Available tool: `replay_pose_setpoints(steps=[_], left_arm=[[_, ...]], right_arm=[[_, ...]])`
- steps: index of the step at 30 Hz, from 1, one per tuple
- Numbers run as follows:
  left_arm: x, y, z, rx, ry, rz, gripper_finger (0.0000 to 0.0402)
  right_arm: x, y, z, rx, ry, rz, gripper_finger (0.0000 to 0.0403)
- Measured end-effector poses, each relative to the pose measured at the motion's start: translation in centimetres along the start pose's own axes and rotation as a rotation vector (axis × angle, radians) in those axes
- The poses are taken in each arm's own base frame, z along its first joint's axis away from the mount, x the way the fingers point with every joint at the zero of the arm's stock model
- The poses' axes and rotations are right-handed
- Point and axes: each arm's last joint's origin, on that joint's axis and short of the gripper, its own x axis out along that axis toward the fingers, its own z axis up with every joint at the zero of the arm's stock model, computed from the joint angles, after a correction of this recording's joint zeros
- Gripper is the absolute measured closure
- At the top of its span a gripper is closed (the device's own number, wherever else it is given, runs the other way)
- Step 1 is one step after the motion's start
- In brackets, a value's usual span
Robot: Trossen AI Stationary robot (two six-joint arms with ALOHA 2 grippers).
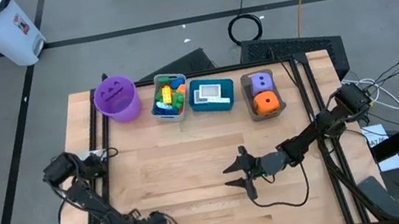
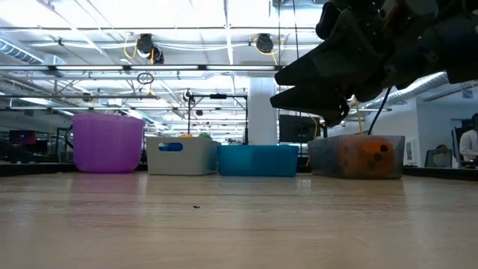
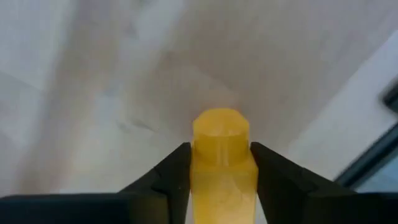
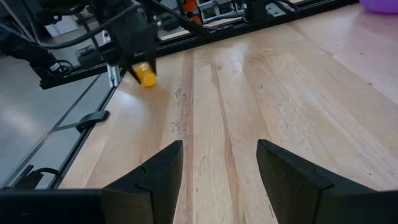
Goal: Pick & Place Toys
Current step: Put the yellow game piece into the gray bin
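Four containers line the far edge of the wooden table [image 1: 193, 171]: a purple bucket [image 1: 116, 98], a grey bin [image 1: 170, 98] of bright bricks, a teal bin [image 1: 212, 96] with a card, and a brown bin [image 1: 263, 95] with a purple and an orange die.

The right gripper [image 1: 237, 174] hovers over the middle of the table, its fingers apart with nothing between them; it seems only to be waiting.

The left gripper [image 3: 221, 171] sits at the near left corner of the table, its two dark fingers clamped on the sides of a yellow brick [image 3: 221, 163], stud pointing forward. From the right wrist view the brick [image 4: 145, 74] hangs just under that gripper, close to the table edge and the metal frame.

The step in hand looks like carrying this brick to the grey bin. To do it well, lift straight up first so the brick clears the wood, keep the squeeze steady since smooth plastic can slip, swing clear of the frame rail and the waiting arm, and release only once above the bin's opening.
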Motion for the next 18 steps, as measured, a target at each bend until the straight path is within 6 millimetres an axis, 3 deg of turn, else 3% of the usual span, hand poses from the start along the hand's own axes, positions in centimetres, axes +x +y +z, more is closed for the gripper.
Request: replay_pose_setpoints(steps=[2,9,14,18], left_arm=[[-0.7,0.6,0.8,0.033,-0.016,0.022,0.0258],[-4.9,3.5,4.4,0.078,-0.097,0.042,0.0256],[-8.9,7.7,7.4,0.087,-0.253,0.135,0.0234],[-12.2,11.6,10.2,0.083,-0.43,0.197,0.0253]], right_arm=[[0.0,-0.1,0.0,0.001,-0.001,-0.002,0.0207],[0.0,-0.1,0.1,0.001,-0.002,-0.005,0.0207],[0.0,-0.1,0.1,0.001,-0.002,-0.005,0.0207],[0.0,-0.1,0.1,0.003,-0.008,-0.002,0.0207]])
